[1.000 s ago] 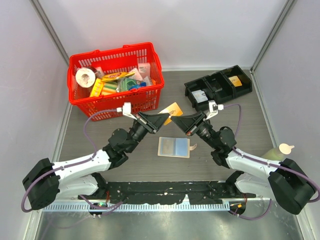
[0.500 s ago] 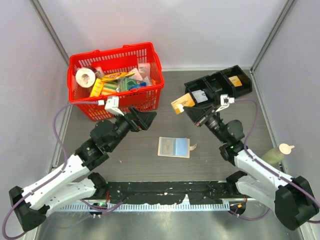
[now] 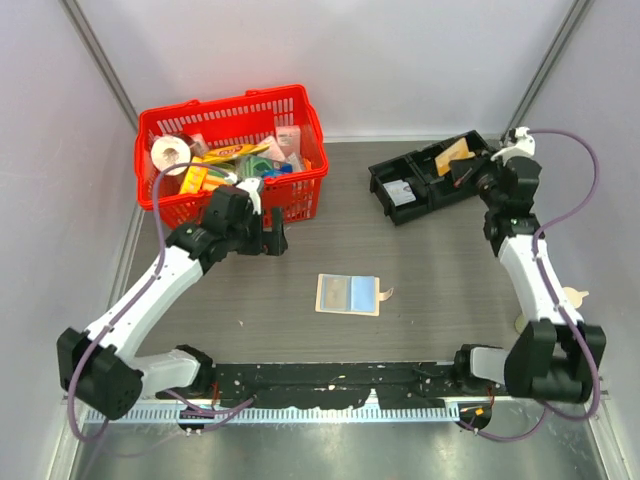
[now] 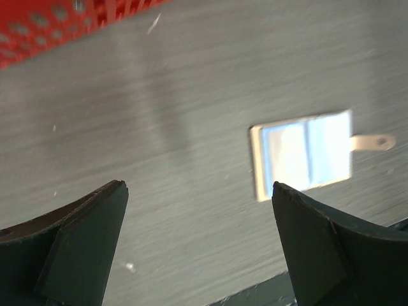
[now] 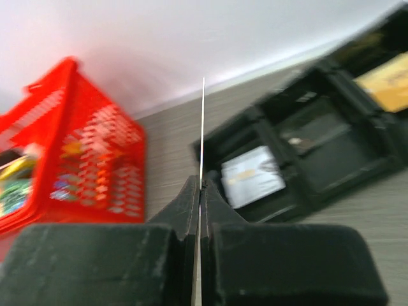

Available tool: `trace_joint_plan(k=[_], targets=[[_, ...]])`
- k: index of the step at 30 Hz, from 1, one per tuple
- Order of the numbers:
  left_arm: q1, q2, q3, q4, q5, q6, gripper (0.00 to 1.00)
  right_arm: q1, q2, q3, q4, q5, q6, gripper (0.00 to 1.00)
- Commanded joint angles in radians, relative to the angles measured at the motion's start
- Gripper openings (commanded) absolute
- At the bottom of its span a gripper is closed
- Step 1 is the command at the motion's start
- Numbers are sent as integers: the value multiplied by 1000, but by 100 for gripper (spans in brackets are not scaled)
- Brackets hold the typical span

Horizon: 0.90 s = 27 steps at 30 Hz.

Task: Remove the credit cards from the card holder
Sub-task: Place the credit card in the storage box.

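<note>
Top external view: only this view shows both arms at once. The left fingers hang just beside the near wall of the red basket. The right fingers are over the black tray at the far right of the tabletop.
Card holder: it lies open and flat on the tabletop between the two arms, well apart from both sets of fingers. Its pale blue sleeves face up and the tab points right.
Left wrist view: the left fingers are spread wide and released, with nothing between them. The card holder lies on the tabletop beyond them, and a corner of the basket shows at top left.
Right wrist view: the right fingers are clenched on a held credit card. It is seen edge-on as a thin upright line, so its colour cannot be told.
Tray contents, right wrist view only: a white-grey card lies in one compartment. A yellow-orange card lies in the far one, cut off by the frame edge.
Hard to make out: an orange patch at the right fingers in the top view could be the held card or the one in the tray. The right wrist picture is blurred.
</note>
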Motion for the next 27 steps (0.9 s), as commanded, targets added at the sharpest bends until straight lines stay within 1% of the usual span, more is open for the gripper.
trace_joint_plan(k=[1,2,5,6,8,11,14,17,19,22,27], targets=[[27,37,36,-147,89,86,100,-117,158,130,-122,15,-116,1],[27,31,28,-140,67,96,100,-133,180,147,-123,15,-126,1],[27,-44,-19,-92,-3,110,100,-188,317,251,-129,17,-179,1],[27,-83,-45,-65,-14,110,100,-199,342,273,-140,21,-187,1],[29,-160,-99,-6,-59,102,100,-220,455,345,-148,34,-213,1],[29,-266,-164,40,-94,116,100,-252,548,444,-146,49,-236,1],[31,-326,-193,57,-126,157,100,-268,685,587,-221,32,-267,1],[31,-366,-214,80,-189,172,100,-269,775,679,-263,0,-291,1],[32,-383,-225,87,-223,176,100,-269,833,728,-254,-28,-284,1],[32,-391,-237,97,-241,188,100,-269,925,815,-241,-86,-247,1],[35,-368,-233,86,-264,199,100,-269,1040,912,-228,-170,-189,1]])
